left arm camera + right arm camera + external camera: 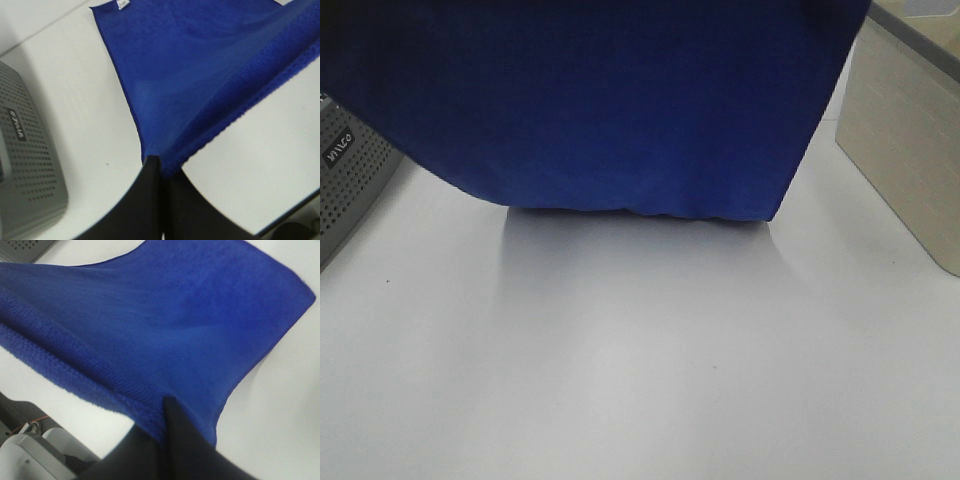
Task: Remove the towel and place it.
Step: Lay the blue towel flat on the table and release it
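Observation:
The royal-blue towel [600,100] hangs spread across the top of the exterior high view, its lower edge touching the white table. The arms are out of view there. In the left wrist view my left gripper [160,167] is shut on a corner of the towel [200,75], whose small white tag [123,4] shows at the far edge. In the right wrist view my right gripper [167,407] is shut on another corner of the towel [165,310], which stretches away from the black fingers [185,440].
A grey perforated basket [345,170] stands at the left edge; it also shows in the left wrist view [27,175]. A beige box [905,150] stands at the right. The white table [640,360] spreads in front of the towel.

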Controlling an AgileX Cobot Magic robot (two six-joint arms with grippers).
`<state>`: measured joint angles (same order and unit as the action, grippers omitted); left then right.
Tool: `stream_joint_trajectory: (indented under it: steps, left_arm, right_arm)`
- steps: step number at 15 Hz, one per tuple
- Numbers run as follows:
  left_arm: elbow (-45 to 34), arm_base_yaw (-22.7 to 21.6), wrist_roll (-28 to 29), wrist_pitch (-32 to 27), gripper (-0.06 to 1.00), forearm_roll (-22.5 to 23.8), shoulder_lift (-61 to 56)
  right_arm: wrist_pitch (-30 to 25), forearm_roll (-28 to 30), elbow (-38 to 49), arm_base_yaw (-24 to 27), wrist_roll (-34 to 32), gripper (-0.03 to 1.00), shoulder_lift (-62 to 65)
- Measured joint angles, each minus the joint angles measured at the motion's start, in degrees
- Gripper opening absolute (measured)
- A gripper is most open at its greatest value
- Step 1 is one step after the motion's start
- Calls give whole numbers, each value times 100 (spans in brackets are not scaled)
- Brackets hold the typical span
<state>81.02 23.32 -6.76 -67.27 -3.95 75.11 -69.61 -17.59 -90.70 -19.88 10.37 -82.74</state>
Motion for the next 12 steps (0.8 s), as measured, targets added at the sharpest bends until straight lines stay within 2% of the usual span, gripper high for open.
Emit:
stream_joint_trajectory:
  steps: [7,12]
  left_arm:
    - [-1776,6,298,97,0,-1289,-814]
    - [-3031,92,453,155,0,-1885,-1261]
  right_arm:
    - [46,-155,2074,-23,0,2,1295]
    - [92,-384,3449,-23,0,2,1621]
